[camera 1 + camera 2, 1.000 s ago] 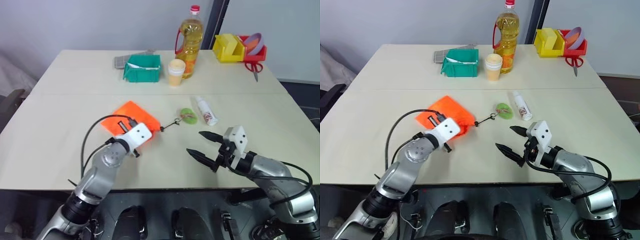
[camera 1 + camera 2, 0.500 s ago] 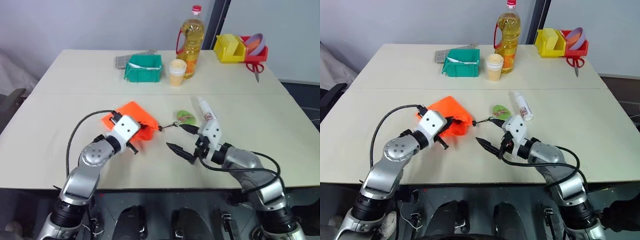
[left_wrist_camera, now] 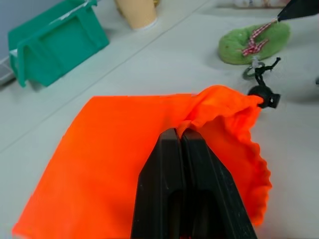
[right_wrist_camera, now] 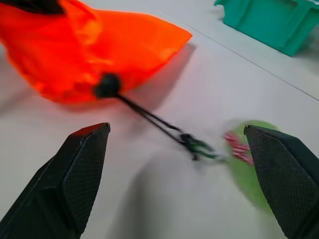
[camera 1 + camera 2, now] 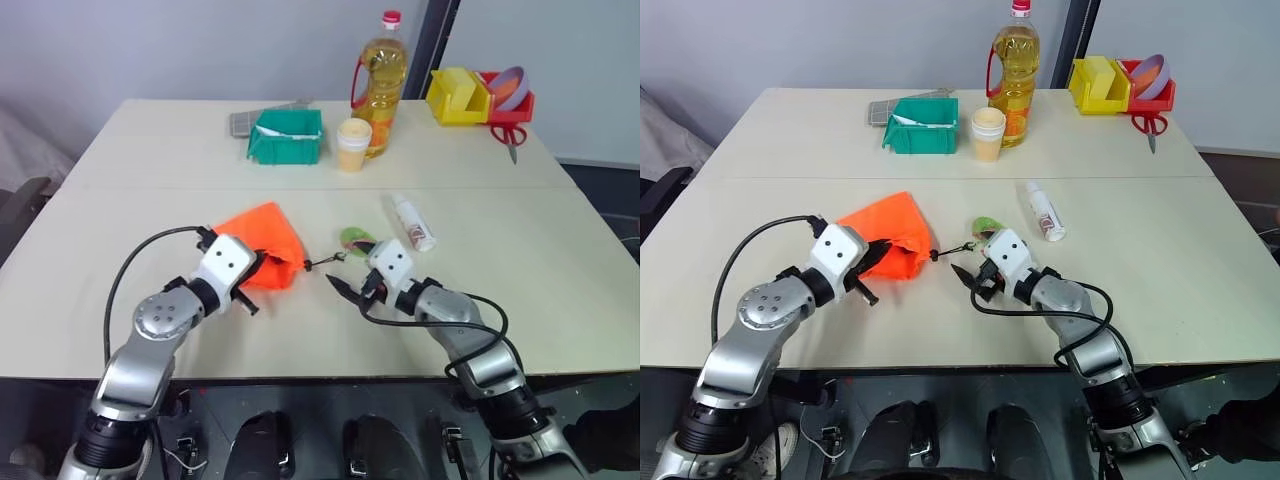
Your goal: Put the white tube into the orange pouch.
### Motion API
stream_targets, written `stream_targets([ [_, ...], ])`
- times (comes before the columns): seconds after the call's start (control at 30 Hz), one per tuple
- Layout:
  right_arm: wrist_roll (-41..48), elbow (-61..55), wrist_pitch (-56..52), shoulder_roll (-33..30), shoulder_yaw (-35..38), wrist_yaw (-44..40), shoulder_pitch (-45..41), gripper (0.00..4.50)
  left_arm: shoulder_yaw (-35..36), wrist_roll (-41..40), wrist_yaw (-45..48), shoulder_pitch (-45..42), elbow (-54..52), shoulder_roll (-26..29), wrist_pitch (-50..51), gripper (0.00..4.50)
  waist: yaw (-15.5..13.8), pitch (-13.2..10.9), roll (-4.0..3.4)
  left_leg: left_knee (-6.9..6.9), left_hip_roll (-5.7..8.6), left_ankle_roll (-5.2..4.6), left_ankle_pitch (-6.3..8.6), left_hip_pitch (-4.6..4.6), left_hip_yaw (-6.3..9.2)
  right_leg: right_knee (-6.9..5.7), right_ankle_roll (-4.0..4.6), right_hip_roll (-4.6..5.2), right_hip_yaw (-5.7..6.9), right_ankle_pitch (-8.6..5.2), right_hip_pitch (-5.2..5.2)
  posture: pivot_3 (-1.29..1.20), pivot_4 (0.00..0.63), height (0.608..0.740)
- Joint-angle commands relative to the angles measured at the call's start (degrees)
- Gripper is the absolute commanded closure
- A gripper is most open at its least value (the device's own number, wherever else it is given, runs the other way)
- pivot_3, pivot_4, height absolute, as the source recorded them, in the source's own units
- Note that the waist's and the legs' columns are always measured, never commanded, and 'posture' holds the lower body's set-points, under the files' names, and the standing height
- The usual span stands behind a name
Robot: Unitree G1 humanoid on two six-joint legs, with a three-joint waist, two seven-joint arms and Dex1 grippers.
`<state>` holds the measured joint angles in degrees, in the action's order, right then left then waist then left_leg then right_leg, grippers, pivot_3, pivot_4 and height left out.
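The white tube is lying on the surface right of centre in the head views, untouched and apart from both grippers, its cap end pointing toward the upper left of the frame. Left of centre, the orange pouch is being pinched at its gathered mouth by the left gripper, whose fingers are pressed together on a fold of the fabric. That edge is apparently being lifted so the mouth can be opened while the rest of the bag is trailing on the surface.

From the mouth a black cord is running toward frame centre to a small green tag. The right gripper is positioned low over this cord, its fingers spread wide and empty on either side of it; it is probably being brought in to take the other side of the mouth or the cord, though which cannot be told from the blurred wrist view.

Open room is being left all around the tube, and the front edge of the surface is well clear of it. At the upper part of the frame a green bin, a paper cup and an oil bottle are standing well apart from the work.
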<state>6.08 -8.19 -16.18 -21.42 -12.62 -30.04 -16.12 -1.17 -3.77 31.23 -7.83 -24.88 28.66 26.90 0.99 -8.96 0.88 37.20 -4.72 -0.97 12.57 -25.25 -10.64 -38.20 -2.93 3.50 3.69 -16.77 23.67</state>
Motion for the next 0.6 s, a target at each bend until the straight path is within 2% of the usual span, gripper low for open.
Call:
stream_targets([
  [0.03,-0.53,-0.65,1.89,-0.59,1.52,-0.57,-0.77,0.0,1.68,-0.85,0.42,0.14,-0.67,0.95,-2.06,4.47,-0.01,0.0,0.0,-0.01,0.0,0.0,0.0,0.0,0.0,0.0,0.0,0.0,0.0,0.0,0.0,0.0,0.15,0.74],
  [0.2,1.9,-5.04,1.33,-1.02,-0.41,-5.61,0.06,0.0,1.81,-3.52,1.11,-0.16,-1.19,0.1,-2.16,4.47,0.0,0.0,0.0,-0.01,0.0,-0.01,0.01,0.0,0.0,0.0,0.0,0.01,0.0,0.0,0.0,0.0,0.15,0.74],
  [0.37,0.12,-5.72,0.49,0.6,-1.32,-4.37,-0.01,0.0,1.43,-5.31,1.47,0.15,-2.21,-0.17,-1.44,4.47,0.04,0.0,0.0,-0.02,-0.01,-0.02,0.01,0.0,0.0,0.0,0.0,0.0,0.0,0.0,0.0,0.0,0.15,0.74],
  [0.47,-0.12,-4.59,0.44,0.79,2.92,-0.48,-0.25,0.0,1.03,-6.39,1.81,0.35,-2.27,-0.34,-0.97,4.47,-0.11,0.0,0.0,-0.02,-0.01,-0.01,0.01,0.0,0.0,0.0,0.0,0.0,0.0,0.0,0.0,0.0,0.15,0.74],
  [0.6,4.07,-5.15,-1.94,-0.48,11.26,1.43,0.03,0.0,0.11,-9.34,2.28,-0.04,-4.02,-1.46,0.64,4.47,-0.21,0.0,0.0,0.01,0.01,0.02,-0.01,0.0,-0.01,0.01,0.0,0.04,0.0,0.0,-0.02,0.0,0.15,0.74],
])
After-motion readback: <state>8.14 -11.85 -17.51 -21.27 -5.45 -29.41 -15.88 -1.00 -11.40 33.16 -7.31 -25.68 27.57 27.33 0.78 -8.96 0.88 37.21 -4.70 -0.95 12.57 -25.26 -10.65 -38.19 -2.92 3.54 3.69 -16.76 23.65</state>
